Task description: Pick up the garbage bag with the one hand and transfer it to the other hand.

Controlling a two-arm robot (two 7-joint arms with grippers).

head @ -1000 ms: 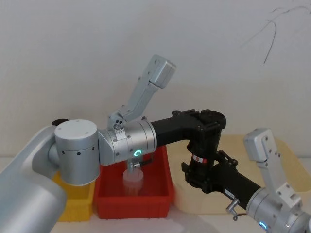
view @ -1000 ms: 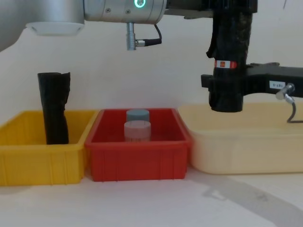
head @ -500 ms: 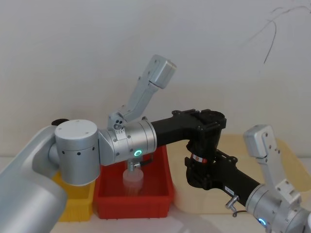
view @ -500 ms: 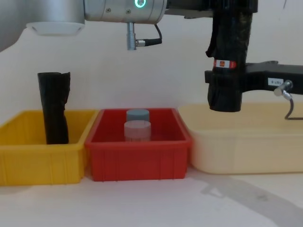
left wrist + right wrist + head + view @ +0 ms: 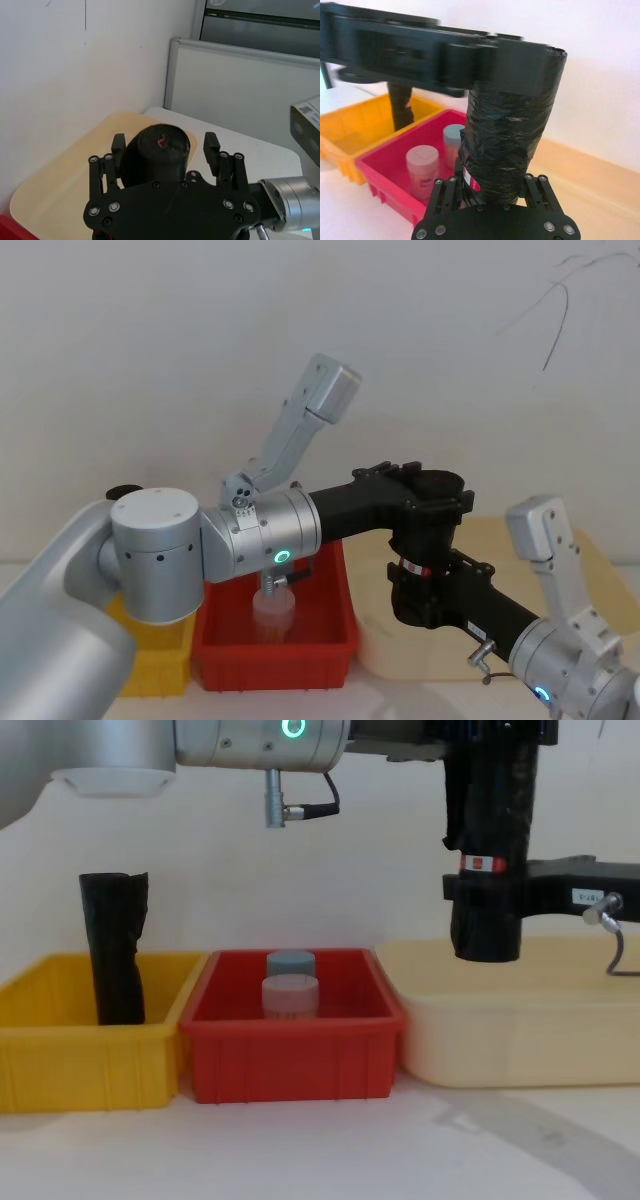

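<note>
Chest view, upper right: right gripper [image 5: 486,898] pinches the upright garbage bag [image 5: 487,815]. Left gripper [image 5: 165,142] straddles its top, jaws slightly spread.

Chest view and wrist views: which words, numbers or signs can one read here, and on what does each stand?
No text here is readable.
Label band on the garbage bag: print too small to read.
White sticker on the right gripper: dark marks, too small.
White label on the silver arm link: blurred, unreadable.
Red mark on the bag's top end: a bent stroke, no clear letter.
</note>
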